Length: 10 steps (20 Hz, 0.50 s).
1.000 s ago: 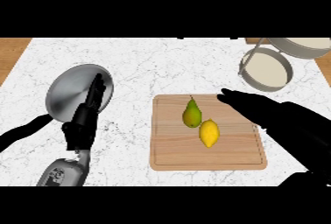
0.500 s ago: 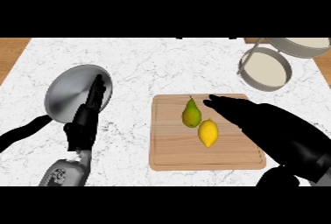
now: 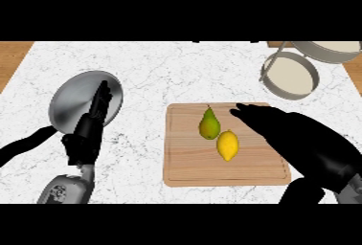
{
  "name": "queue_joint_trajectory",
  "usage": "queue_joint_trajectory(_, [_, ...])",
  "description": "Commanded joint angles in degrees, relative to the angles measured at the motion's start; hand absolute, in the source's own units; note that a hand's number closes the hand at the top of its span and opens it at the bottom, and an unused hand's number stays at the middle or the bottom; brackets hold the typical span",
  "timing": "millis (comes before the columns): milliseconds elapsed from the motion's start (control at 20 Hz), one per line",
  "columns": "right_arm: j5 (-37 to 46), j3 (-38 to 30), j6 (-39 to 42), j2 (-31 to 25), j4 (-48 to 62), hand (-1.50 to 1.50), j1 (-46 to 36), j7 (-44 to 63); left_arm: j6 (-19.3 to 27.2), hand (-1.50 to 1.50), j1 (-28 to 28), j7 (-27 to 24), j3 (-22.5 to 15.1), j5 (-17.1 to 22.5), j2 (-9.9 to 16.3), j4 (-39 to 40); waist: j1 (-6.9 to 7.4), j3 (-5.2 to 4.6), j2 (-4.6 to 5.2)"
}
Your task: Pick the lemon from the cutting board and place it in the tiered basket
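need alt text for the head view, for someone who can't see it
The right hand, fingers open, hovers over a cutting board beside a lemon and a pear. The tiered basket stands at top right; the left hand rests by a grey plate.

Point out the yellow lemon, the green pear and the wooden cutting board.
yellow lemon (image 3: pixel 227 145), head view, middle of its rind.
green pear (image 3: pixel 209 125), head view, its wide lower body.
wooden cutting board (image 3: pixel 191 162), head view, bare wood left of the lemon.
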Motion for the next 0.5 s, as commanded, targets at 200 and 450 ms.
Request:
queue_joint_trajectory(200, [10.35, 1.51, 5.97, 2.04, -1.47, -1.5, 4.12, -3.98, -0.99, 0.0, 2.0, -0.51, 0.61, -0.78, -1.34, -0.43, -0.14, 0.01, -0.01])
queue_joint_trajectory(450, [15.35, 1.26, 9.35, 6.76, 5.47, -1.5, -1.9, -6.27, 0.93, 0.0, 3.55, 0.34, -2.0, -4.37, -3.27, -3.14, 0.28, 0.0, 0.02])
